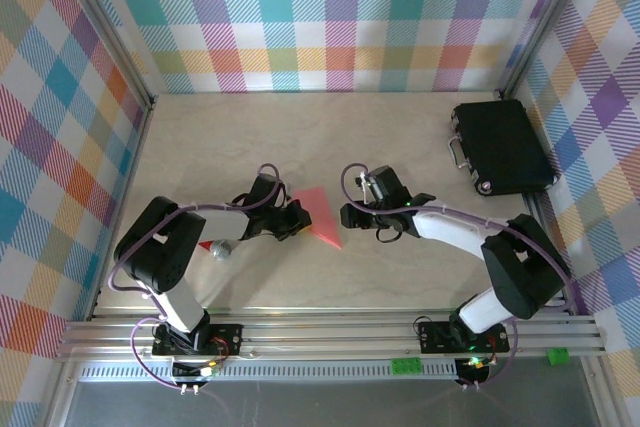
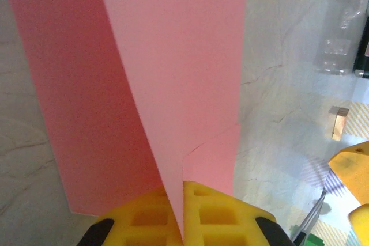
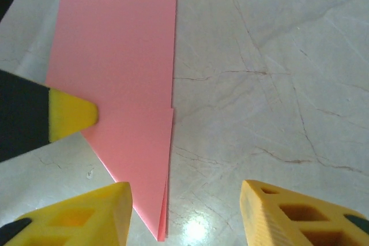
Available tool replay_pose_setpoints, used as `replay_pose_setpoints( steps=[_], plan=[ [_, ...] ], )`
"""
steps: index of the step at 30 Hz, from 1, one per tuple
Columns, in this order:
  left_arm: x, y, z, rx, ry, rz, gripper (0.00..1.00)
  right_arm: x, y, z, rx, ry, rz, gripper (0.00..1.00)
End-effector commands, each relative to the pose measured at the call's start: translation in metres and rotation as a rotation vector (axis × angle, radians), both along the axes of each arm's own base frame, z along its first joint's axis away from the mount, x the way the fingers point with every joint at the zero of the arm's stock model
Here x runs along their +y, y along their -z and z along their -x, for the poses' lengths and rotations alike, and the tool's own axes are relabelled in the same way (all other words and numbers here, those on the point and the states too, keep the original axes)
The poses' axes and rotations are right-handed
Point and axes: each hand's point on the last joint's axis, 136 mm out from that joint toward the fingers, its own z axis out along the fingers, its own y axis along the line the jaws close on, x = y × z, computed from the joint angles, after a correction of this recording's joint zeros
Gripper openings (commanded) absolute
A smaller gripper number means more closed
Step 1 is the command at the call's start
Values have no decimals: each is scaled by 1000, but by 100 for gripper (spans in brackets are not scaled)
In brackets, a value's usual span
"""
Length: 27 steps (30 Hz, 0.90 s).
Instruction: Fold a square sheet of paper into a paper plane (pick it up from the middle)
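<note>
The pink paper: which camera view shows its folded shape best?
The right wrist view: the pink paper is seen there nearly whole, with its folded edge and pointed tip. The left wrist view is too close, showing its layers clamped in the left gripper. The top view shows a small pink triangle.

Black-and-white arms (image 1: 162,252), purple cables (image 1: 133,347), yellow gridded tool fingers (image 3: 300,211).

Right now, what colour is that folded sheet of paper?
Salmon pink and plain; the thin folded paper shows best in the right wrist view.
</note>
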Motion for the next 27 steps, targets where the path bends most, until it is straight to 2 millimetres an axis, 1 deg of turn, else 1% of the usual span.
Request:
replay_pose_setpoints(
  steps=[1, 4, 8, 14, 17, 21, 24, 27],
  plan=[
    [1, -17, -10, -22, -42, -10, 2, 12, -4, 2, -140, -140, 4, 55],
    [0, -19, -9, 2, -53, -31, 2, 26, 0, 13, -200, -263, 43, 55],
    [-1, -21, -7, 37, -65, -68, 2, 45, 3, 25, -254, -393, 45, 50],
    [-5, -24, -5, 72, -65, -95, 2, 67, 12, 33, -303, -521, 31, 43],
    [-7, -25, -4, 81, -63, -101, 2, 73, 19, 29, -320, -541, 52, 40],
    [-8, -26, -4, 87, -68, -98, 2, 75, 27, 20, -340, -524, 84, 39],
    [-9, -26, -3, 91, -66, -98, 2, 76, 32, 18, -345, -521, 96, 40],
    [-9, -25, -2, 98, -68, -101, 2, 78, 32, 17, -357, -521, 104, 40]
  ],
)
